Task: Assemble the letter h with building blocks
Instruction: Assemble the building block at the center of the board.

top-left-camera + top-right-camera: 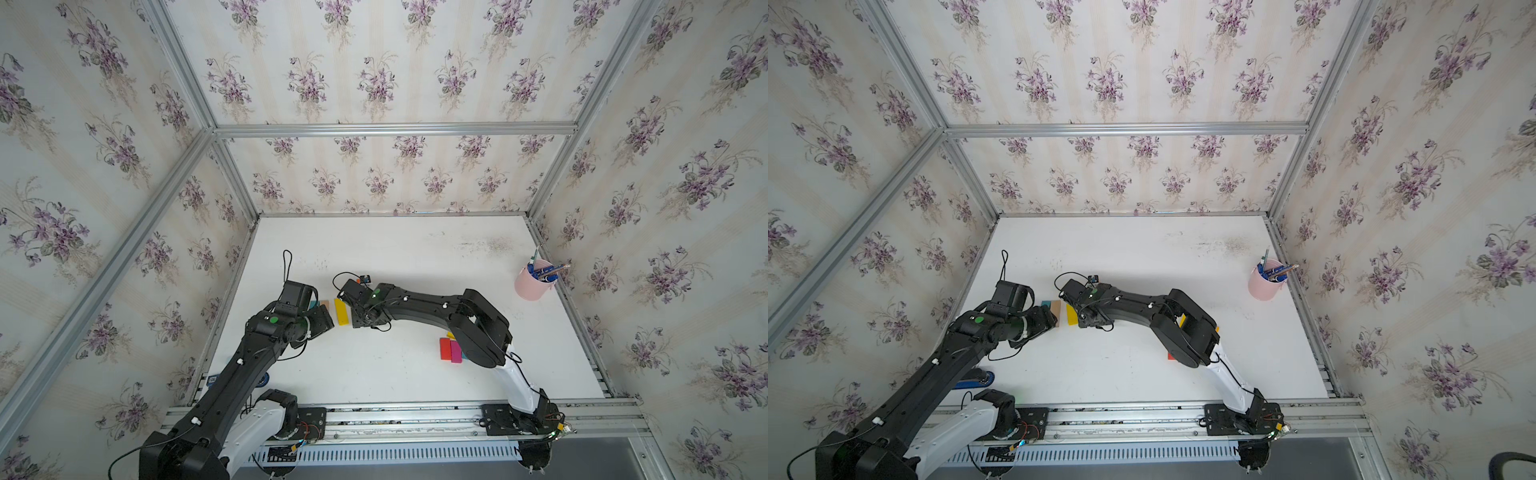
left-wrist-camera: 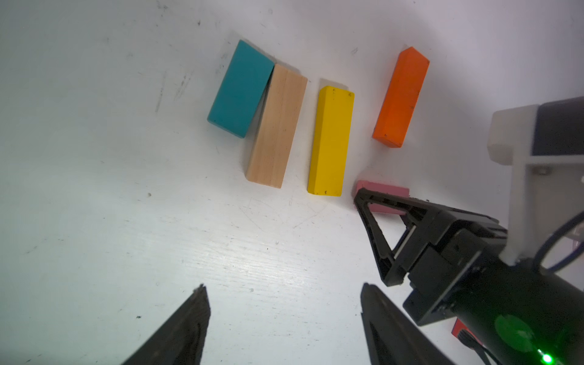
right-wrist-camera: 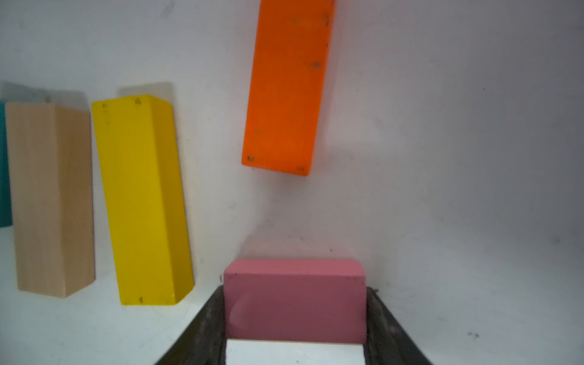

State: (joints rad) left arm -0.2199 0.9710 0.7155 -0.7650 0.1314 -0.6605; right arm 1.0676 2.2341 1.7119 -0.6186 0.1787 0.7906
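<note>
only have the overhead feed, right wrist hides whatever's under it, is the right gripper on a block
observer: yes, in the right wrist view the right gripper has the pink block between its jaws, fingers flush on both sides.
operator: left gripper holding anything
observer: no, the left gripper is open over bare table in its wrist view.
operator: anything else hidden there
observer: an orange block lies flat, apart from the yellow block and from the pink one.

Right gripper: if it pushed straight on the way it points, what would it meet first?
The right gripper straddles the pink block; beyond that, probably the orange block, after a stretch of bare table.
</note>
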